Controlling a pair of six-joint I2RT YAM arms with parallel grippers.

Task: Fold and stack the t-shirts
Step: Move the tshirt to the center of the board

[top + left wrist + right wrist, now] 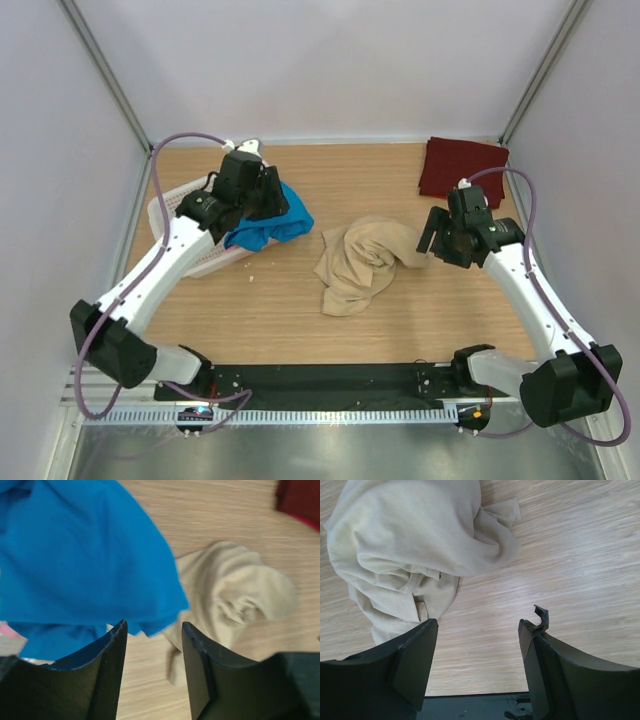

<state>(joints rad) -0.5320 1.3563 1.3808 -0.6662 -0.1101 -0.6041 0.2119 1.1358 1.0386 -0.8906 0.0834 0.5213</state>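
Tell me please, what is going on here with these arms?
The left gripper hovers, open and empty, at the blue shirt that spills from the basket. The right gripper, also open and empty, is beside the crumpled tan shirt. A maroon shirt lies folded at the far right.

In left wrist view the blue t-shirt (85, 555) is blurred & cut off at top and left edge. The maroon t-shirt (301, 499) is only a blurred corner at top right, and a pink bit (7, 629) at left edge is too small to tell. In top ext. view the basket (222, 262) is mostly hidden under left arm (170, 250) & blue cloth.
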